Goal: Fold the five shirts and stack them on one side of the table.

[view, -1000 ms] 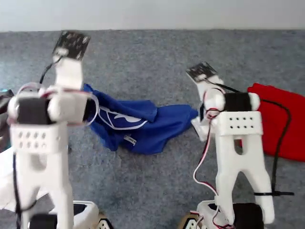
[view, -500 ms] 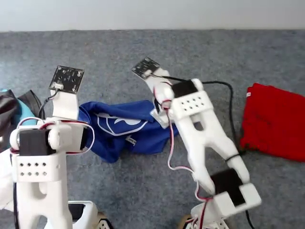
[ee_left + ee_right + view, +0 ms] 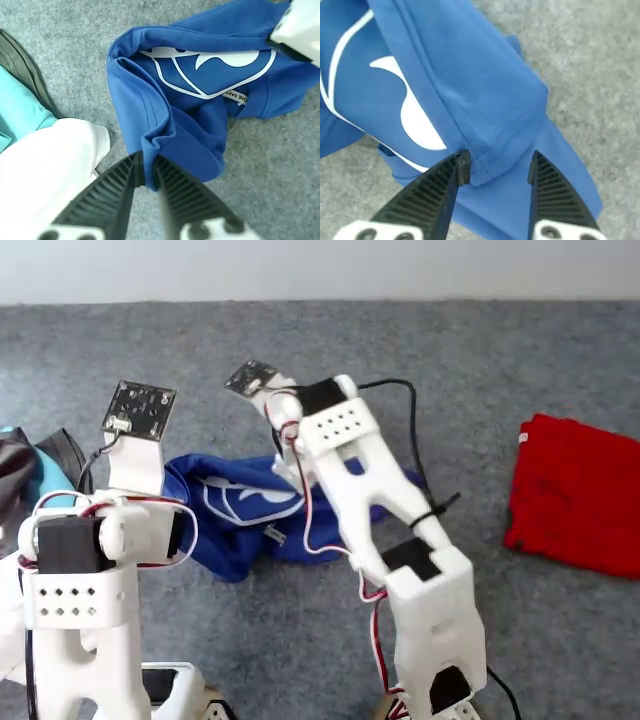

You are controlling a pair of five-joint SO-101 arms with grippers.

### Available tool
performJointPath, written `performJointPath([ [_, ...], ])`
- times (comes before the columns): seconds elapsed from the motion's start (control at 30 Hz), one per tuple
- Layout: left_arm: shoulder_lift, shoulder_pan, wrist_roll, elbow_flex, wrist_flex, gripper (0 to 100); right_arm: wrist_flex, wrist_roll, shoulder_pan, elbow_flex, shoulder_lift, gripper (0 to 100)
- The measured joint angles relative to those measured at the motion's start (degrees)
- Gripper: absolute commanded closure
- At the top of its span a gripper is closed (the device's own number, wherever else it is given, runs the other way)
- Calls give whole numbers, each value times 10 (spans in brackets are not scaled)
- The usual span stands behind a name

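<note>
A crumpled blue shirt (image 3: 235, 515) with a white print lies on the grey table (image 3: 480, 360), left of centre. My left gripper (image 3: 146, 161) is shut on a folded edge of the blue shirt (image 3: 200, 100), at the end nearest the pile of clothes. My right gripper (image 3: 500, 167) hovers open over a hemmed fold of the blue shirt (image 3: 470, 85), one finger on each side of the hem. In the high view the right arm (image 3: 340, 440) stretches diagonally across the middle of the shirt. A folded red shirt (image 3: 575, 495) lies at the right edge.
A pile of unfolded clothes sits at the table's left edge: a teal shirt (image 3: 20, 117), a white one (image 3: 50, 170) and a dark one (image 3: 17, 52). Bare grey table lies behind the shirt and between the blue and red shirts.
The right arm swung left from beside the red shirt to above the blue shirt's middle, and the shirt's right end stayed about where it was. The left arm pulled back slightly toward its base.
</note>
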Motion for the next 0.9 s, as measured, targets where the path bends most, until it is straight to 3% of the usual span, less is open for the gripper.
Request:
performJointPath([
  [0.4,0,0,0,0,0,987,97,0,-31,-151,86,791],
  [0.9,0,0,0,0,0,987,104,0,-51,-168,112,791],
])
